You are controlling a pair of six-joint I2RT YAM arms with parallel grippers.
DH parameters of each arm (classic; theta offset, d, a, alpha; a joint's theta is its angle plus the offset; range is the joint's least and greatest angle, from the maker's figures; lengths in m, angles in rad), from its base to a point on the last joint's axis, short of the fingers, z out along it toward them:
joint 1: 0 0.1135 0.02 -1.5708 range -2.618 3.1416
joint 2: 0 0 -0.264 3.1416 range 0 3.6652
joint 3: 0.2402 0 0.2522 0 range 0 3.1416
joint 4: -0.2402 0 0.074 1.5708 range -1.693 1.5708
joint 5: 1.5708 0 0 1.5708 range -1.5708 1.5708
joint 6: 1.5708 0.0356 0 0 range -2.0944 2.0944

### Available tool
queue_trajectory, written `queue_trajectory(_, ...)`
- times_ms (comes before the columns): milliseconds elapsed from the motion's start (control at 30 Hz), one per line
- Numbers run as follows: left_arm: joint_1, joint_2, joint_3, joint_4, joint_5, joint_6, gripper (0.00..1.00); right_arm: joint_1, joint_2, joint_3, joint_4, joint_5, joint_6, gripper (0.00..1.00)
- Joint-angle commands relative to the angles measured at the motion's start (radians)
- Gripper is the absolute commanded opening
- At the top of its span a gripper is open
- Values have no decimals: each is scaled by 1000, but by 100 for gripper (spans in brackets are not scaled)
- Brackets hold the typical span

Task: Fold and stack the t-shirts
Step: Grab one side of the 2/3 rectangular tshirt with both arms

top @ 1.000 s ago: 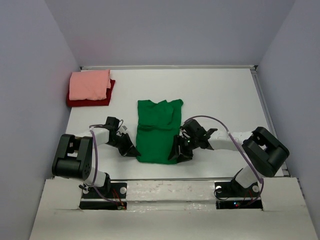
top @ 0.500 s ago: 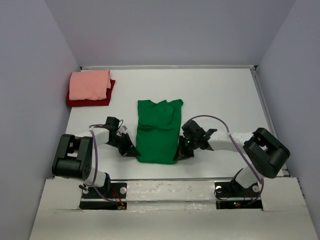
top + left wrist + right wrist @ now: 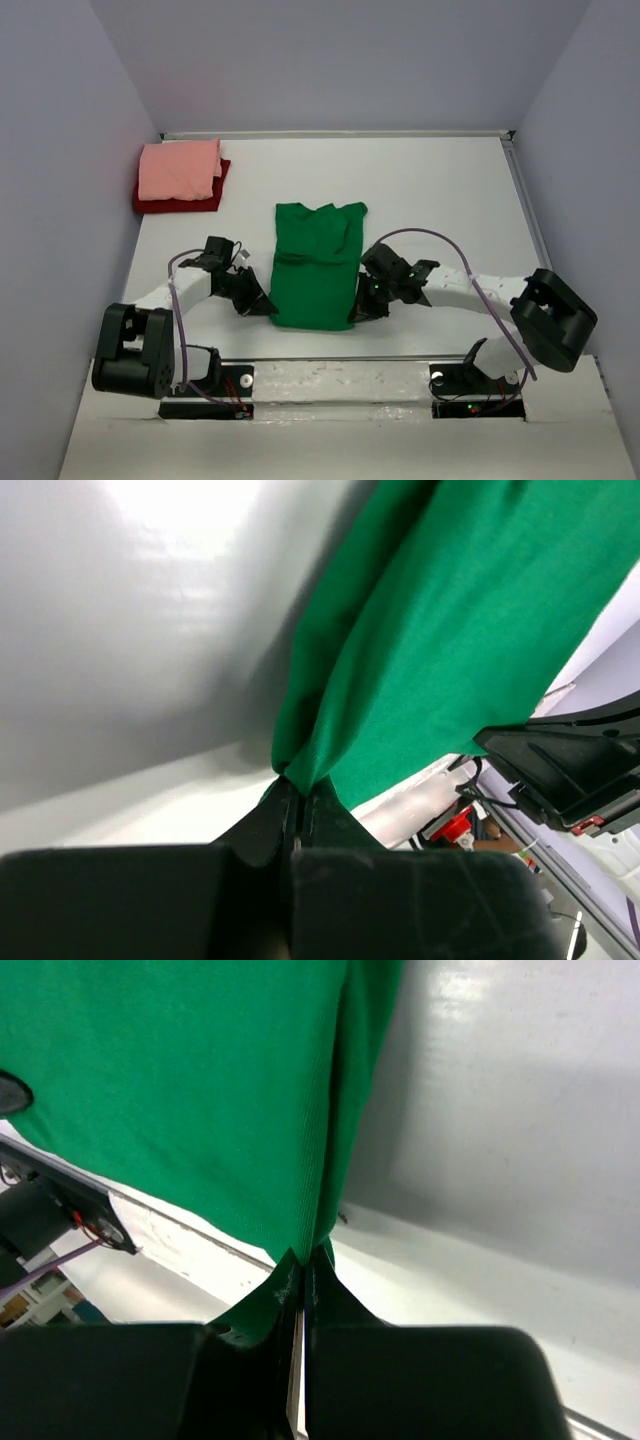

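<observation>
A green t-shirt (image 3: 315, 265) lies folded lengthwise in the middle of the white table, collar end away from me. My left gripper (image 3: 266, 306) is shut on its near left corner, and the green t-shirt (image 3: 440, 630) hangs up from the pinched fingers (image 3: 262, 825) in the left wrist view. My right gripper (image 3: 358, 310) is shut on the near right corner; the green t-shirt (image 3: 200, 1090) rises out of the closed fingertips (image 3: 330, 1290). The near hem is lifted slightly off the table. A folded pink t-shirt (image 3: 180, 169) rests on a folded dark red one (image 3: 190, 203) at the back left.
Grey walls close the table (image 3: 440, 190) in on the left, back and right. A raised white ledge (image 3: 340, 375) with both arm bases runs along the near edge. A purple cable (image 3: 430, 240) loops over the right arm.
My right gripper has closed on the shirt's near right corner. Both arms have lifted the near hem a little and the left arm's base link has swung outward.
</observation>
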Motion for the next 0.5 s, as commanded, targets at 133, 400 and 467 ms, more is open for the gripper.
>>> queue_trajectory(133,-2,-188,-53,-142,36,-49,0,63,-129,30,-139,91,76,0)
queue_trajectory(400,-54,-282,-72,-186,50,-86,0,155,-231,38,-225,144,169,0)
queue_trajectory(467,-60,-287,-60,-197,37,-86,0,184,-254,50,-252,164,191,0)
